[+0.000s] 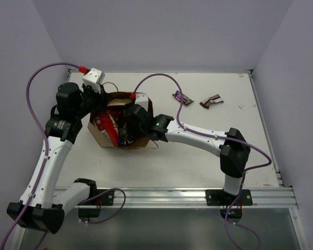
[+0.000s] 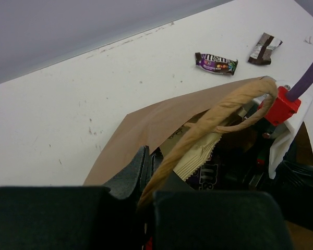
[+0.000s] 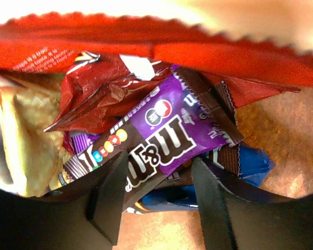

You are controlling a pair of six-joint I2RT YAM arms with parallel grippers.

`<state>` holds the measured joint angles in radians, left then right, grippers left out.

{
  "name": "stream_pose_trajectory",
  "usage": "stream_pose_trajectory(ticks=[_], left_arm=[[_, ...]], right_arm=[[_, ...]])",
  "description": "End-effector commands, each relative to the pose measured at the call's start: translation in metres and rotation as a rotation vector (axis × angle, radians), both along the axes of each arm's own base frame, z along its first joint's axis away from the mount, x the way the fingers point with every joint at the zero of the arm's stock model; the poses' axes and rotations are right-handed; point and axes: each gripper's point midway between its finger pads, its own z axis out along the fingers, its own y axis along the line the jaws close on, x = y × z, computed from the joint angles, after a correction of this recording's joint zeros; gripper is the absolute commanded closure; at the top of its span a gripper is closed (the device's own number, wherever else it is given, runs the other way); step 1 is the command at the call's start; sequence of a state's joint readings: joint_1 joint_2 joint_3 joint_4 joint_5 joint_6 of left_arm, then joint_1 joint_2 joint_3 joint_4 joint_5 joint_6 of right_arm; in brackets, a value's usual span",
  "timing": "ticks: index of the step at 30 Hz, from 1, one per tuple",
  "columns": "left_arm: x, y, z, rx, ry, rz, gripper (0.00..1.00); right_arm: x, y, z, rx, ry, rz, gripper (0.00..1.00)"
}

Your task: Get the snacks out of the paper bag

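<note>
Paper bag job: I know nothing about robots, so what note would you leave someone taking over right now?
Left gripper: shut on the handle of the bag.
Right gripper: inside the bag, open, fingers either side of a purple M&M's packet.
Done: two candy packets lie on the table.
To do: the M&M's packet, red chip bags, a blue packet and more.

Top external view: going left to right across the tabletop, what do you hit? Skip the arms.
paper bag → purple M&M's packet → crumpled brown candy wrapper. The snacks inside the bag overlap one another, so they are left unordered.
</note>
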<state>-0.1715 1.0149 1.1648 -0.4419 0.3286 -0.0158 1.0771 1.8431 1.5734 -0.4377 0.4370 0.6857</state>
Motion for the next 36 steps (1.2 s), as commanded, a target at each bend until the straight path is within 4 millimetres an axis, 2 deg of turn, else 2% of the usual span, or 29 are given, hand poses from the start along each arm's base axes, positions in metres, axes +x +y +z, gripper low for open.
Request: stream_pose_trajectory(ticks=[1, 4, 5, 8, 9, 10, 12, 13, 16, 23, 26, 27, 28, 29, 30, 31, 32, 33, 34, 35, 36], left_arm=[[-0.006, -0.003, -0.010, -0.021, 0.046, -0.007, 1.00], [-0.006, -0.003, -0.011, -0.022, 0.048, -0.008, 1.00], [-0.006, -0.003, -0.010, -0.022, 0.047, -0.008, 1.00], [-0.004, -0.002, -0.011, -0.019, 0.051, -0.002, 1.00], [-0.004, -0.002, -0.012, -0.019, 0.051, -0.001, 1.00], [-0.003, -0.002, -0.012, -0.018, 0.050, 0.002, 1.00], [-0.002, -0.001, -0.012, -0.016, 0.052, 0.006, 1.00], [-0.002, -0.001, -0.012, -0.017, 0.054, 0.008, 1.00], [0.001, 0.002, -0.012, -0.014, 0.055, 0.027, 1.00], [0.009, 0.008, -0.015, -0.015, 0.071, 0.080, 1.00], [0.013, 0.011, -0.014, -0.010, 0.071, 0.106, 1.00], [0.015, 0.014, -0.015, -0.005, 0.072, 0.124, 1.00], [0.016, 0.016, -0.014, -0.004, 0.072, 0.133, 1.00], [0.017, 0.017, -0.014, -0.002, 0.073, 0.144, 1.00], [0.019, 0.021, -0.014, 0.005, 0.073, 0.167, 1.00], [0.020, 0.023, -0.015, 0.005, 0.080, 0.179, 1.00], [0.021, 0.023, -0.017, 0.007, 0.086, 0.185, 1.00], [0.022, 0.024, -0.017, 0.008, 0.086, 0.192, 1.00], [0.022, 0.025, -0.018, 0.010, 0.089, 0.195, 1.00], [0.023, 0.025, -0.020, 0.010, 0.094, 0.195, 1.00], [0.023, 0.025, -0.022, 0.012, 0.098, 0.195, 1.00]], right_arm=[[0.018, -0.002, 0.007, 0.071, -0.015, -0.084, 0.48], [0.022, -0.002, 0.005, 0.074, -0.017, -0.088, 0.60], [0.022, -0.003, 0.004, 0.071, -0.018, -0.089, 0.71], [0.021, -0.006, 0.003, 0.067, -0.024, -0.080, 0.88], [0.020, -0.006, 0.006, 0.075, -0.030, -0.073, 0.98], [0.018, -0.006, 0.015, 0.105, -0.046, -0.055, 1.00], [0.016, -0.007, 0.027, 0.133, -0.067, -0.039, 1.00], [0.015, -0.008, 0.043, 0.164, -0.094, -0.023, 1.00], [0.008, -0.008, 0.063, 0.201, -0.116, 0.018, 1.00], [-0.022, -0.016, 0.145, 0.382, -0.225, 0.183, 1.00], [-0.037, -0.020, 0.168, 0.418, -0.253, 0.263, 1.00], [-0.043, -0.027, 0.184, 0.431, -0.284, 0.287, 1.00], [-0.047, -0.031, 0.190, 0.439, -0.298, 0.301, 1.00], [-0.050, -0.037, 0.188, 0.437, -0.296, 0.315, 1.00], [-0.055, -0.051, 0.208, 0.479, -0.334, 0.311, 1.00], [-0.054, -0.060, 0.198, 0.474, -0.326, 0.294, 1.00], [-0.043, -0.077, 0.201, 0.483, -0.341, 0.249, 1.00], [-0.042, -0.096, 0.213, 0.516, -0.364, 0.215, 1.00], [-0.034, -0.110, 0.212, 0.511, -0.374, 0.178, 1.00], [-0.014, -0.134, 0.196, 0.475, -0.375, 0.096, 1.00], [-0.004, -0.151, 0.191, 0.464, -0.386, 0.032, 1.00]])
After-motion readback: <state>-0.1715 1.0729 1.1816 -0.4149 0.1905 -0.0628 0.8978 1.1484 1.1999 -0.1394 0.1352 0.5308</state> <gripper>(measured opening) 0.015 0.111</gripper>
